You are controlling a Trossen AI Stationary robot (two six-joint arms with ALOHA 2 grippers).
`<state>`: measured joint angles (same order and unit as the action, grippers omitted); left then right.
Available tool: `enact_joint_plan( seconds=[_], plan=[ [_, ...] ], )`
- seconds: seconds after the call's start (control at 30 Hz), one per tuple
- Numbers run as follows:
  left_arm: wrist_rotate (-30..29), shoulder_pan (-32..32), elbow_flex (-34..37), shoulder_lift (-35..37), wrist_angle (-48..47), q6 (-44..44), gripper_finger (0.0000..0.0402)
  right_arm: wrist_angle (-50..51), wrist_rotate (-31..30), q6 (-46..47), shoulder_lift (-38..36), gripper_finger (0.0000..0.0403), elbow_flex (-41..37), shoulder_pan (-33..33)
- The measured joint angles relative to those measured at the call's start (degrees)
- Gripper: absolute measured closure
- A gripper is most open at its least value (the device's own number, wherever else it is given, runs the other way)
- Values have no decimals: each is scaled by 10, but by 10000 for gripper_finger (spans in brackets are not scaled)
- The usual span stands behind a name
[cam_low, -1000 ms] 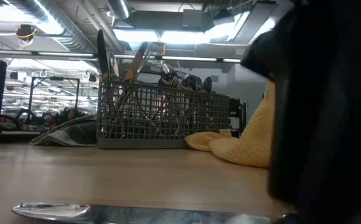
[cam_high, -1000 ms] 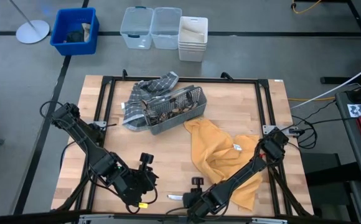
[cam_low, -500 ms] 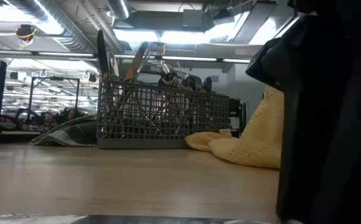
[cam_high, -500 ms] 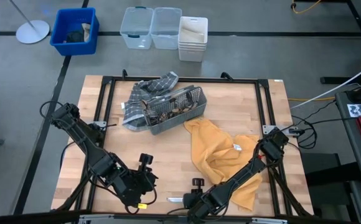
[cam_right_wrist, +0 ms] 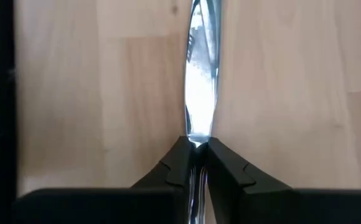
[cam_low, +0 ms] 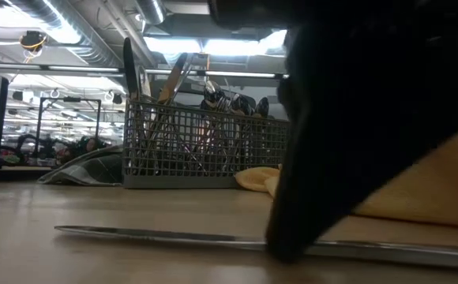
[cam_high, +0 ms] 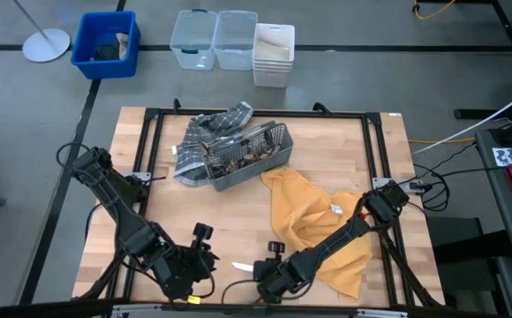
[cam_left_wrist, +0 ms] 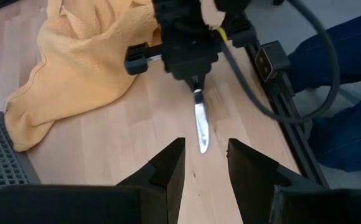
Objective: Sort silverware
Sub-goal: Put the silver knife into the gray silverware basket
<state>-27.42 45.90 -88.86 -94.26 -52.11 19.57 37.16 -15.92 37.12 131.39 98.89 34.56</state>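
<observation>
A silver knife lies near the table's near edge, its blade pointing toward the table's left. My right gripper is shut on it, and the low view shows the knife running level past the dark finger. My left gripper hangs open just left of the blade tip, touching nothing. More silverware stands in the grey wire-mesh caddy at the far middle, spoon bowls and knife blades sticking up. My right gripper pinches the knife between its two fingers where the blade meets the handle. The fingers slant down from the table's right and lie along the knife, with the blade reaching out ahead of them. The knife stays level at table height; whether it is lifted clear, I cannot tell.
A yellow towel lies crumpled right of centre, under my right arm. A grey checked cloth lies beside and under the caddy. A black frame rail runs along the near edge, with a person's blue-clad leg beyond it. Plastic bins stand off the far side.
My right gripper has moved toward the table's left and a little away from the near edge. The knife has gone with it, still level, and now lies farther from the near edge with its blade closer to my left gripper.
</observation>
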Motion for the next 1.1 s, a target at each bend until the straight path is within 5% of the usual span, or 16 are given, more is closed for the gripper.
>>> enact_joint_plan(
  seconds=[0.6,1.1],
  plan=[
    [-77,34,0,31,-156,108,293,0,-8,-61,3,359,29,-46],
    [-225,141,-1,81,-322,397,293,-10,-17,-76,2,359,32,-95]
  ],
)
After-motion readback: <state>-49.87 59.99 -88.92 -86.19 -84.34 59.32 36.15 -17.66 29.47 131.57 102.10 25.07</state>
